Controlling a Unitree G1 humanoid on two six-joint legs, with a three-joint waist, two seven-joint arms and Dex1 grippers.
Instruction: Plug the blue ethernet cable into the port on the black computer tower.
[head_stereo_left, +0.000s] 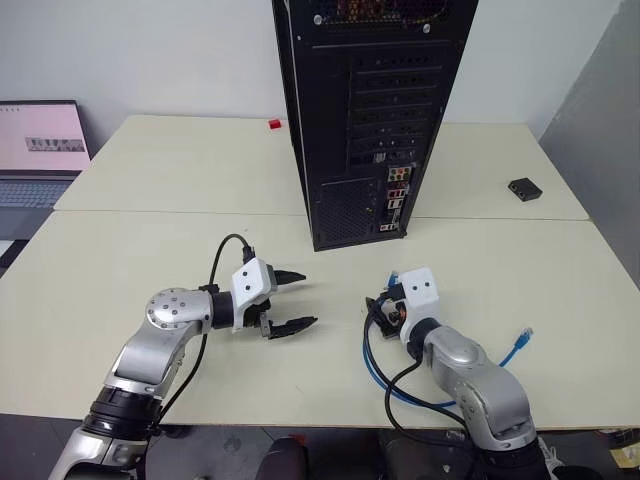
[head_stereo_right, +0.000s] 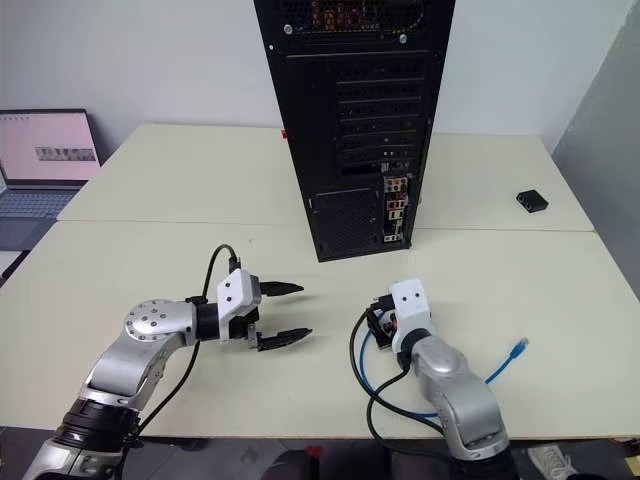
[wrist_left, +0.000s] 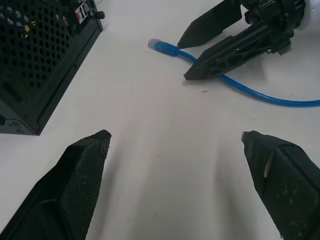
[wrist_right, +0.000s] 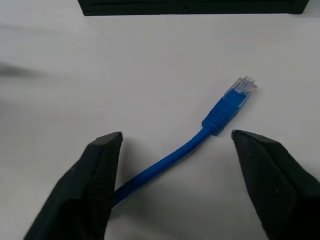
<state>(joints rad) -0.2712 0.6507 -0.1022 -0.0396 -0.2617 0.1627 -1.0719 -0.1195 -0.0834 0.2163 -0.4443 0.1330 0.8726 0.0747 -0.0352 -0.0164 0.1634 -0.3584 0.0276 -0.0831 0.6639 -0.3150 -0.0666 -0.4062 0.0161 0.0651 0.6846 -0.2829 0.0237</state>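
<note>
Setting: pale cream tabletop (head_stereo_left: 150, 250) made of two desks pushed together, against a white wall; an open laptop with a lit screen (head_stereo_left: 40, 145) at the far left edge, a small black box (head_stereo_left: 524, 188) far right, a small red item (head_stereo_left: 274, 124) behind the tower.

Item 1: the black computer tower (head_stereo_left: 375, 110), tall metal case, rear panel facing the robot, with perforated grilles, stacked horizontal slot covers and a narrow vertical strip of small coloured connectors low on the right. The port (head_stereo_left: 397, 200) lies in that strip; which socket exactly is too small to tell.

Item 2: the blue ethernet cable (wrist_right: 165, 160), thin bright blue cord lying loose on the table in front of the tower. One clear-tipped plug (wrist_right: 242, 86) points toward the tower base; the other plug (head_stereo_left: 520, 342) lies off to the right.

Item 3: right gripper (wrist_right: 175, 145), two black fingers parted, straddling the cord just behind the near plug, not yet pinching it.

Item 4: left gripper (head_stereo_left: 290, 298), fingers spread wide, empty, hovering well left of the cable.

Step in hand, as judged: the pick-up of the plug end. Next move calls for closing squarely on the blue boot close behind the plug, clip orientation kept known, then lifting and lining it up with the port.
</note>
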